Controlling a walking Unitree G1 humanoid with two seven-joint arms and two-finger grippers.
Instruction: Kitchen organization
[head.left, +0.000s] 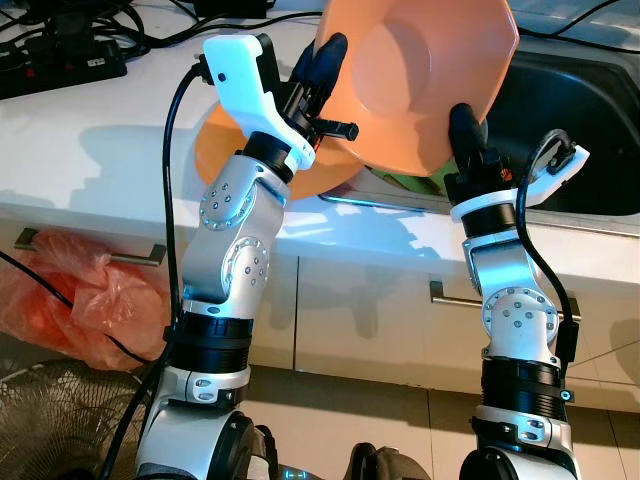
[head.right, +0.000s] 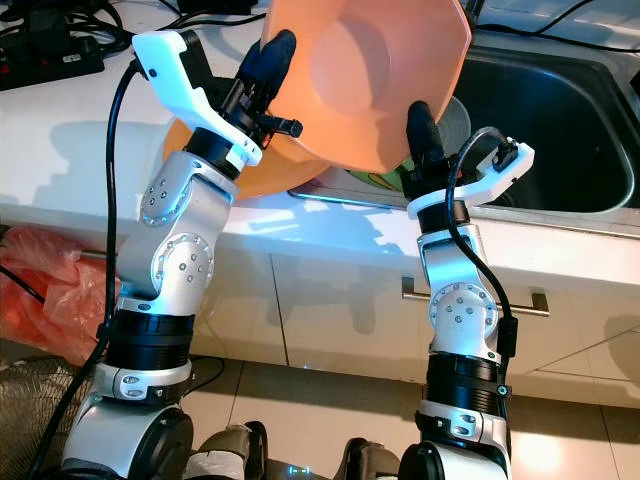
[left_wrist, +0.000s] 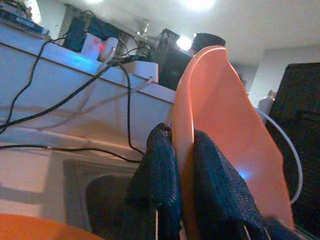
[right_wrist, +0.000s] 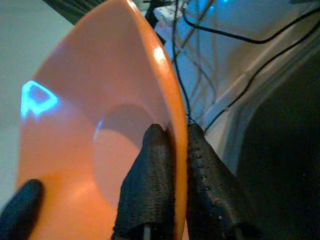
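Overhead, I hold a wide orange plastic bowl (head.left: 420, 75) tilted on edge above the steel sink (head.left: 590, 130), both pincers clamped on its rim.

My left gripper (head.left: 325, 60) pinches the rim on the side away from the sink, my right gripper (head.left: 465, 125) the lower edge nearest it. It looks light, stiff and smooth, probably slippery, so opposite rim holds suit it. Beneath it, another orange dish (head.left: 225, 140) and something green by the sink are mostly hidden.
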